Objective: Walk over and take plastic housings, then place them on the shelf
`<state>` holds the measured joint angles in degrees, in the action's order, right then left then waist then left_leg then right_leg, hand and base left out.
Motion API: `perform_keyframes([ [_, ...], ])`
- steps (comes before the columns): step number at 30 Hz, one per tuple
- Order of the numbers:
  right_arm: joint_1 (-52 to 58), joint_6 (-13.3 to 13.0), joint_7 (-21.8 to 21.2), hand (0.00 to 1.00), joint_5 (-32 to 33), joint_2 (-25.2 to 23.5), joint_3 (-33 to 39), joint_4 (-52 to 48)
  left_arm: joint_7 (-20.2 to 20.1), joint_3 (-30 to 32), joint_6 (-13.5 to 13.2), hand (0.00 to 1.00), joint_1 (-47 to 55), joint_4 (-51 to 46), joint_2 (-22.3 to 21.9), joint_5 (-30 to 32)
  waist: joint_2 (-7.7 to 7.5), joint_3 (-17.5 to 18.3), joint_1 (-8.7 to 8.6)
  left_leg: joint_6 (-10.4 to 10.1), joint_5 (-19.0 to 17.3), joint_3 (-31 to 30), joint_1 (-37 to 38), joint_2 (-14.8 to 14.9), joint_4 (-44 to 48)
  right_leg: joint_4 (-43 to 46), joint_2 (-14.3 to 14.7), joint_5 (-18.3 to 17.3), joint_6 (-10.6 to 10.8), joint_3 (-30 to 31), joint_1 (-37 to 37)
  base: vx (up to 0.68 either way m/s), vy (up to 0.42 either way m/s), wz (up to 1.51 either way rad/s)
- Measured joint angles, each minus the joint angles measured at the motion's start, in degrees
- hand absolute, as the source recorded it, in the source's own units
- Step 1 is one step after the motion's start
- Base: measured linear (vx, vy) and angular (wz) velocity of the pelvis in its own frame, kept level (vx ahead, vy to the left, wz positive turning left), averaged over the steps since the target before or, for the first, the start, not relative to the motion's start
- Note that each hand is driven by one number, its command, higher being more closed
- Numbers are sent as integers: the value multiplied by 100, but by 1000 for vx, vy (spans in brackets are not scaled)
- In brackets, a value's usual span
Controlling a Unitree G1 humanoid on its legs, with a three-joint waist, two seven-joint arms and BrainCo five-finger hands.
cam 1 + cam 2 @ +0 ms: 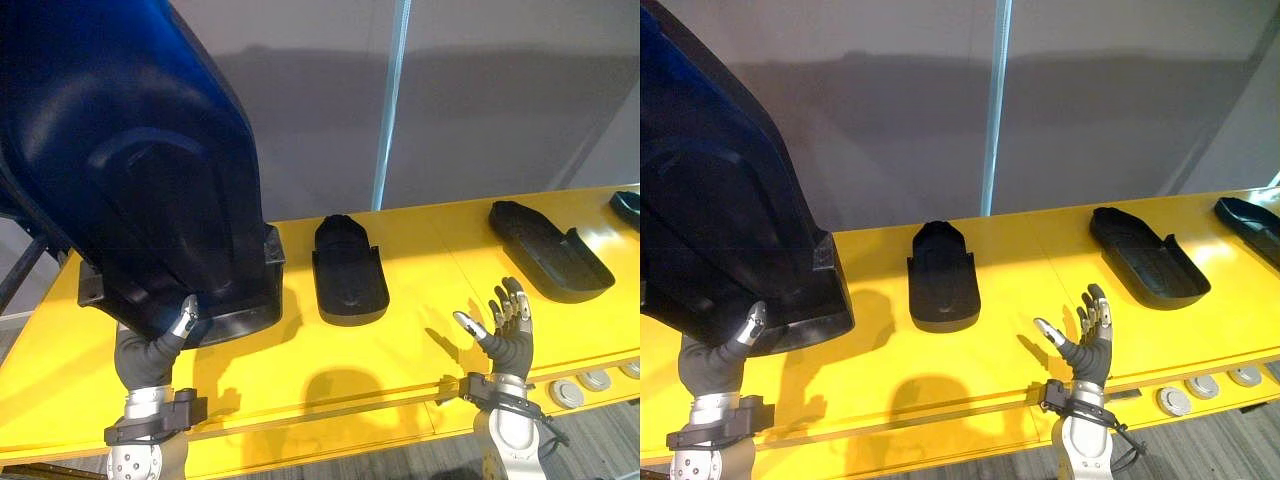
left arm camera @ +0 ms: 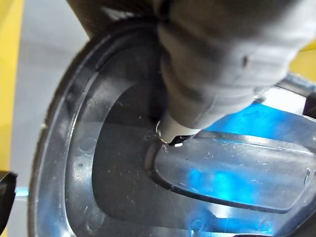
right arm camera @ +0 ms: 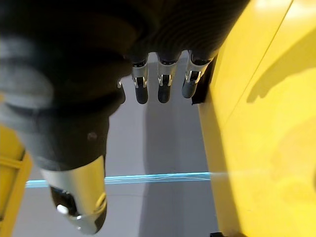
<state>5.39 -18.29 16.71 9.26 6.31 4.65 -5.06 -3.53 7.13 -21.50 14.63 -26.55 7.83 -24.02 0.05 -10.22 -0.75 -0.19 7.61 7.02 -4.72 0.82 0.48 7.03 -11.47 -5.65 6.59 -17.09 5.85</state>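
A large dark plastic housing is held up at the left, its hollow side facing me and its lower end just over the yellow shelf. My left hand grips its lower rim from below. The thumb presses inside the shell, and the fingers are hidden behind it. My right hand hovers open and empty over the shelf's front right. Three smaller dark housings lie on the shelf: one in the middle, one to the right, one at the far right edge.
A pale blue vertical post stands behind the shelf against a grey wall. Round metal discs sit along the shelf's front edge at the lower right. Bare yellow surface lies between the held housing and the middle one.
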Motion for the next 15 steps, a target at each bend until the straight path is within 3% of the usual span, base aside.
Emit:
perform_keyframes([
  [1,40,0,26,0,-10,-2,9,2,-84,-51,0,100,8,0,-57,-59,2,-1,-15,24,16,115,-8,-12,19,69,-29,-25,-5,-77,5,19,49,51],
  [2,107,-6,72,0,-61,-19,128,-2,-164,-244,-2,100,18,0,-148,-170,4,-2,-50,192,-85,408,2,-64,65,342,-162,-179,3,-128,8,-17,70,40],
  [3,121,-12,90,0,-66,-17,196,2,-183,-302,-4,100,15,2,-185,-175,16,4,-63,318,-346,619,-15,-46,136,434,-204,-249,4,-137,21,-20,119,54],
  [4,170,-72,193,0,-75,-11,280,-2,-163,-435,-7,100,16,38,-265,-171,3,-4,-123,117,-829,1241,-107,97,627,522,-384,-290,41,-284,109,-3,105,42],
  [5,184,-112,209,0,-75,-2,319,-7,-166,-467,-17,100,13,46,-281,-167,-14,-14,-159,105,-923,1431,-185,163,846,567,-458,-304,62,-322,117,20,134,47],
  [7,156,-273,302,0,-63,18,388,-6,-138,-463,-69,100,-83,153,-276,-161,-1,-6,-182,313,-1150,1300,-690,473,2242,802,-786,-482,301,-320,59,61,148,17],
  [8,143,-301,318,0,-63,22,392,-4,-124,-463,-90,100,-90,219,-279,-157,33,4,-178,286,-1248,1111,-856,583,2634,853,-843,-489,315,-282,32,66,240,-23],
  [9,128,-343,343,0,-60,20,368,1,-65,-449,-100,100,-47,347,-279,-148,139,64,-139,85,-1378,591,-983,823,2992,931,-891,-491,348,-133,-8,41,374,-51],
  [10,108,-407,382,0,-58,5,334,17,-36,-412,-98,100,-9,467,-271,-150,250,149,-79,-331,-1709,238,-882,704,2905,927,-933,-470,420,87,-36,40,436,-48],
  [11,102,-447,411,0,-58,-52,324,37,-24,-385,-97,100,-35,520,-225,-154,200,171,-105,-321,-1808,254,-878,599,2882,879,-1022,-445,442,132,-34,16,472,-21],
  [12,73,-515,445,0,-60,-180,300,152,-22,-332,-69,100,-85,567,-108,-158,36,182,-119,-241,-1843,343,-929,392,2867,706,-1202,-302,367,229,-33,-8,441,1],
  [14,-46,-515,541,0,-62,-279,293,339,-81,-218,31,100,-73,571,-9,-172,49,151,-49,-92,-1970,435,-1001,333,3039,485,-1265,234,517,239,-12,-23,387,-9],
  [15,-61,-514,651,0,-61,-357,293,441,-140,-158,109,100,-82,570,64,-169,54,150,10,-27,-2037,479,-960,301,3081,434,-1293,498,484,222,35,-34,306,-15],
])
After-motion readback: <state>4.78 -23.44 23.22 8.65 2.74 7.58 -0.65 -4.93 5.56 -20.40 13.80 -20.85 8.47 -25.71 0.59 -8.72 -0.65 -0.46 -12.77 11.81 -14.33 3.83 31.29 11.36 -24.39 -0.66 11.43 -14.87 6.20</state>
